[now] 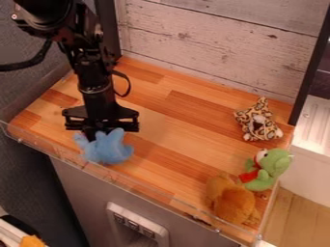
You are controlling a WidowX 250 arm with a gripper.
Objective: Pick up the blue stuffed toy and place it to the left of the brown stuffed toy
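The black gripper (95,133) hangs straight down over the left front part of the wooden table. Directly beneath it, a light blue plush toy (108,147) lies by the front edge, its upper part against the gripper's lower end. Whether the gripper has hold of the toy I cannot tell. Part of the toy's top is hidden behind the gripper.
Toward the right side of the wooden table (171,120) are a leopard-spotted plush (258,123), a green plush with a red patch (269,169) and a brown plush (233,201). A clear low rim (116,179) runs along the front; a whitewashed plank wall (219,43) stands behind.
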